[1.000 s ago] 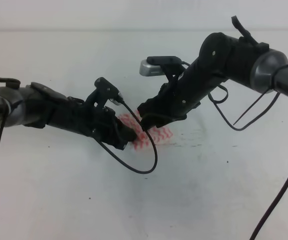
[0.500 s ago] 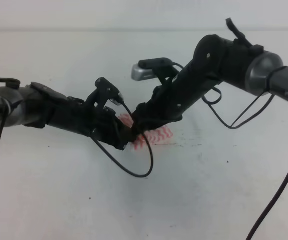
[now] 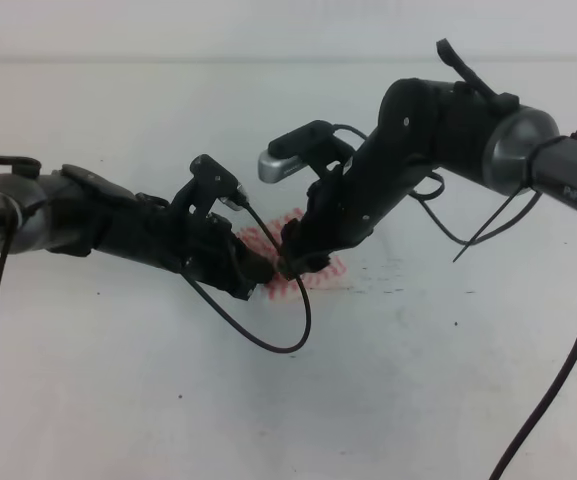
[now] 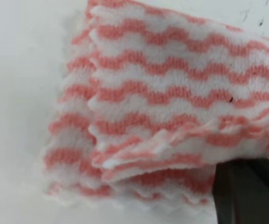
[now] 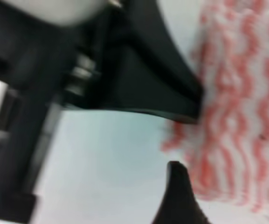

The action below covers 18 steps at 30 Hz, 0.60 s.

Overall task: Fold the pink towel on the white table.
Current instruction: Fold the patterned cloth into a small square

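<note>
The pink towel (image 3: 324, 270) lies folded in several layers near the middle of the white table (image 3: 418, 380), mostly hidden by both arms. My left gripper (image 3: 255, 272) rests low at the towel's left edge. The left wrist view shows the layered towel (image 4: 171, 88) close up and one dark finger (image 4: 248, 191) against its near edge; the other finger is hidden. My right gripper (image 3: 294, 263) hangs tilted right above the towel, almost touching the left gripper. In the blurred right wrist view one fingertip (image 5: 178, 196) stands beside the towel (image 5: 237, 116) with nothing in it.
A black cable loop (image 3: 293, 335) from the left arm hangs over the table in front of the towel. More cables (image 3: 488, 225) trail from the right arm. Dark specks (image 3: 408, 275) mark the white surface to the towel's right.
The right arm has swung left and down, and its gripper has turned onto the towel beside the left gripper. The left arm has stayed put.
</note>
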Each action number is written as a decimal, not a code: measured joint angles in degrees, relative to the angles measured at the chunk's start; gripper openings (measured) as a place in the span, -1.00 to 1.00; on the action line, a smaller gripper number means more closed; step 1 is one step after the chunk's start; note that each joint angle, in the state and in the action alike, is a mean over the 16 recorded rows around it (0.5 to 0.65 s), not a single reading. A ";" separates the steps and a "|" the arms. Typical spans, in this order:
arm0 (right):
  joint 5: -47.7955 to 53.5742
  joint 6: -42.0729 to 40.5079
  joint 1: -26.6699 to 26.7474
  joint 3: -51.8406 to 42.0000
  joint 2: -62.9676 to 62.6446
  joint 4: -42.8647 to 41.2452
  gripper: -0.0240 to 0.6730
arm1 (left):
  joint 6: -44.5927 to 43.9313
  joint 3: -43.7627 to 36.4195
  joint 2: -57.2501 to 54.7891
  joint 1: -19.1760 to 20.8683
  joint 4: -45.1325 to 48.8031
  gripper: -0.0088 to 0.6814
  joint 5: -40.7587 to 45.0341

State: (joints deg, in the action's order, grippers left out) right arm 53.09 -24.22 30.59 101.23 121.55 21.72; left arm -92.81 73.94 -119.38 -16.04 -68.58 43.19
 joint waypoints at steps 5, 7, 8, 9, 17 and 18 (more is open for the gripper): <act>-0.13 -1.78 0.12 -0.01 0.13 1.20 0.27 | 0.02 0.02 0.06 -0.01 -0.11 -0.98 0.07; -0.33 -2.23 0.16 -0.01 0.16 1.38 0.27 | 0.03 0.03 0.07 -0.01 -0.15 -0.98 0.11; -0.47 -2.38 0.20 -0.01 0.16 1.37 0.27 | 0.03 0.03 0.07 -0.01 -0.15 -0.97 0.13; -0.62 -2.52 0.24 -0.01 0.16 1.31 0.27 | 0.03 0.03 0.07 -0.01 -0.15 -0.97 0.15; -2.46 -2.87 0.85 -0.01 0.36 0.91 0.27 | 0.08 0.06 0.13 -0.02 -0.26 -0.97 0.45; -2.81 -2.88 0.95 -0.01 0.44 0.87 0.27 | 0.09 0.06 0.13 -0.02 -0.26 -0.97 0.49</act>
State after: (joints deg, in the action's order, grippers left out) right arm 50.28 -27.09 31.53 101.22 121.99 22.58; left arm -92.72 74.00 -119.25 -16.05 -68.84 43.68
